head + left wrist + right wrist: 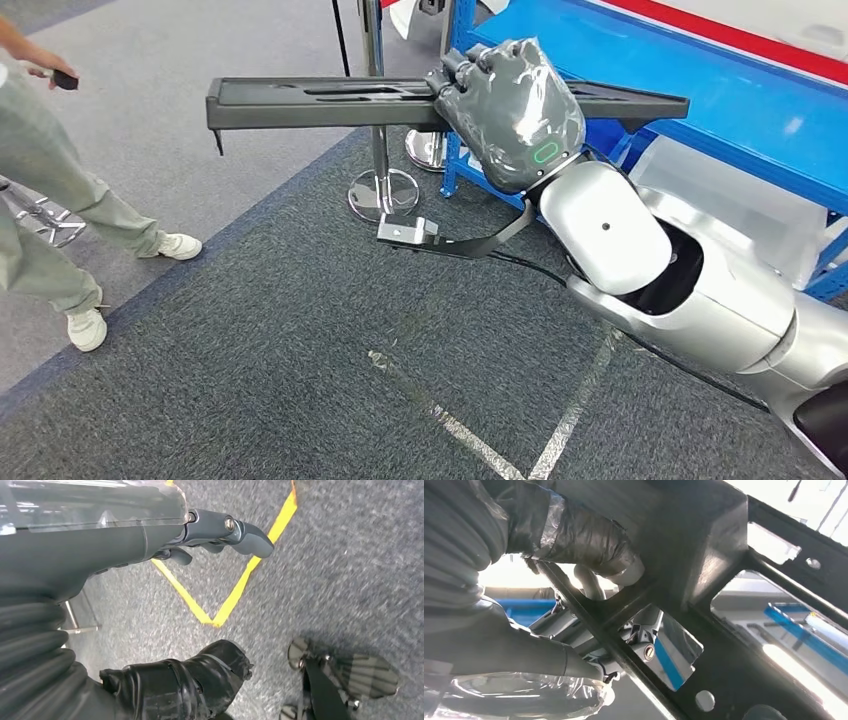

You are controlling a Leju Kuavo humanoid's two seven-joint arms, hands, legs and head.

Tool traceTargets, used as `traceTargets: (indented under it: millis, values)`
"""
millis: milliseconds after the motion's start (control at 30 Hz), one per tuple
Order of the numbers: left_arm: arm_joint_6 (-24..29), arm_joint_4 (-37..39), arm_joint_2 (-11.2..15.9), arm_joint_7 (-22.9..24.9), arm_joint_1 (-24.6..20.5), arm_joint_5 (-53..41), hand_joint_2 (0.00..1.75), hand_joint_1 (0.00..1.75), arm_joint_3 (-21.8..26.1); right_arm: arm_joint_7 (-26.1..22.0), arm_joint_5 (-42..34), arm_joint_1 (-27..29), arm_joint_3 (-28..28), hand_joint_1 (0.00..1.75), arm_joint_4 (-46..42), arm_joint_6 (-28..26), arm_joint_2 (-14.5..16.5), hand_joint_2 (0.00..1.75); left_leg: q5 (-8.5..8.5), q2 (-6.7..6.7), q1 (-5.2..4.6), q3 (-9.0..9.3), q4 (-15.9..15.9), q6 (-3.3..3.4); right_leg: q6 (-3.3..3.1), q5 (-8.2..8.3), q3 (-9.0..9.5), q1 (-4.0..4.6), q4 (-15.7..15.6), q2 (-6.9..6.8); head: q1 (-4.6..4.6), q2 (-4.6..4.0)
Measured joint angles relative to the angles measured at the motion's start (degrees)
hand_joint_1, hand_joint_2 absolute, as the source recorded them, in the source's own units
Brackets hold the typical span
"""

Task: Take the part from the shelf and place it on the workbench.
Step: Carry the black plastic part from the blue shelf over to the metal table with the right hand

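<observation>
The part (330,100) is a long flat black plastic panel with slots, held level above the carpet in the head view. My right hand (510,110) grips it a little right of its middle, fingers wrapped over the top edge. In the right wrist view the part's ribbed underside (704,555) looms close, with my thumb (584,535) pressed against it and my right hand (574,650) closed around a rib. My left hand (220,532) hangs over grey carpet, holding nothing, its fingers slightly curled and apart.
A blue shelf (680,80) stands at the right behind my arm. A chrome post base (383,192) sits on the carpet below the part. A person (60,200) in light trousers stands at the left. Yellow floor tape (235,590) runs beneath my left hand.
</observation>
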Motion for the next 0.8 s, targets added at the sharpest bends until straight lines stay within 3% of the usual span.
traceTargets:
  millis: [67, 133, 200, 267, 300, 333, 400, 467, 500, 567, 700, 800]
  values:
    - [0.0, 0.0, 0.05, 0.02, 0.23, 0.01, 1.75, 0.0, -0.01, 0.04, 0.0, 0.03, 0.0, 1.75, 0.04, 0.02, 0.01, 1.75, 0.1, -0.47, 0.14, -0.3, -0.07, -0.73, -0.46, 0.25, 0.23, -0.12, -0.5, -1.29, 0.03, 0.0]
    - [-0.03, 0.0, 0.08, 0.06, 0.44, -0.01, 1.75, 0.0, -0.02, 0.12, 0.01, -0.03, -0.01, 1.75, 0.09, -0.07, 0.03, 1.75, -1.63, 2.37, -0.08, -1.76, 2.76, -1.22, -1.13, 0.52, 0.67, -0.33, -1.15, -2.69, -0.33, 0.0]
    - [-0.08, 0.0, 0.07, 0.13, 0.37, -0.02, 1.75, 0.0, -0.02, 0.17, 0.02, 0.04, 0.0, 1.75, 0.15, -0.16, 0.03, 1.75, -4.93, 5.84, -0.16, -5.08, 9.64, -1.55, -1.55, 0.5, 0.84, -0.05, -1.24, -4.05, -0.72, 0.0]
    - [-0.09, 0.0, 0.07, 0.2, 0.22, -0.03, 1.75, 0.0, -0.02, 0.17, 0.01, 0.37, 0.04, 1.75, 0.26, -0.22, 0.03, 1.75, -6.56, 6.73, -0.08, -7.77, 15.17, -1.74, -1.71, 0.36, 0.84, 0.13, -1.11, -5.48, -0.75, 0.0]
    - [-0.09, 0.0, 0.07, 0.22, 0.2, -0.04, 1.75, 0.0, -0.02, 0.16, 0.01, 0.54, 0.07, 1.75, 0.32, -0.25, 0.03, 1.75, -5.99, 6.87, -0.09, -7.72, 15.18, -1.73, -1.72, 0.27, 0.84, 0.16, -1.02, -6.19, -0.77, 0.0]
    - [-0.09, 0.0, 0.07, 0.27, 0.21, -0.05, 1.75, 0.0, -0.02, 0.16, 0.0, 0.64, 0.1, 1.75, 0.37, -0.27, 0.03, 1.75, -4.54, 7.14, -0.12, -6.5, 13.0, -1.64, -1.68, 0.12, 0.86, 0.18, -0.88, -6.85, -0.76, 0.0]
    - [-0.09, 0.0, 0.08, 0.36, 0.19, -0.09, 1.75, 0.0, -0.02, 0.16, -0.01, 0.68, 0.13, 1.75, 0.42, -0.31, 0.03, 1.75, -1.5, 9.44, -0.58, -2.29, 5.37, -1.06, -1.4, -0.29, 0.94, 0.35, -0.55, -8.03, -0.78, 0.0]
    - [-0.09, 0.0, 0.1, 0.43, 0.08, -0.12, 1.75, 0.0, -0.02, 0.16, -0.02, 0.68, 0.12, 1.75, 0.48, -0.33, 0.02, 1.75, -0.46, 11.33, -1.22, 0.09, 0.76, -0.16, -0.98, -0.63, 0.99, 0.73, -0.3, -9.06, -0.73, 0.0]
    - [-0.09, 0.0, 0.1, 0.44, 0.02, -0.13, 1.75, 0.0, -0.02, 0.15, -0.05, 0.7, 0.12, 1.75, 0.51, -0.32, 0.02, 1.75, -0.64, 11.29, -1.47, 0.14, 0.39, 0.24, -0.76, -0.7, 1.03, 0.93, -0.32, -9.6, -0.69, 0.0]
    - [-0.09, 0.0, 0.09, 0.47, 0.04, -0.14, 1.75, 0.0, -0.02, 0.15, -0.14, 0.73, 0.11, 1.75, 0.58, -0.3, 0.03, 1.75, -0.32, 9.8, -1.28, 0.08, 0.1, 0.86, -0.23, -0.95, 1.25, 0.98, -0.43, -10.47, -0.68, 0.0]
    - [-0.1, 0.0, 0.02, 0.53, 0.14, -0.16, 1.75, 0.0, -0.02, 0.15, -0.25, 0.69, 0.04, 1.75, 0.72, -0.27, 0.03, 1.75, 0.18, 8.17, -0.73, 0.49, -0.71, 1.73, 0.43, -2.95, 0.74, 0.57, 1.52, -7.14, -0.37, 0.0]
    - [-0.11, 0.0, 0.02, 0.53, 0.14, -0.16, 1.75, 0.0, -0.02, 0.15, -0.25, 0.69, 0.03, 1.75, 0.72, -0.27, 0.03, 1.75, 0.18, 8.15, -0.72, 0.49, -0.71, 1.75, 0.43, -3.04, 0.69, 0.57, 1.64, -7.03, -0.38, 0.0]
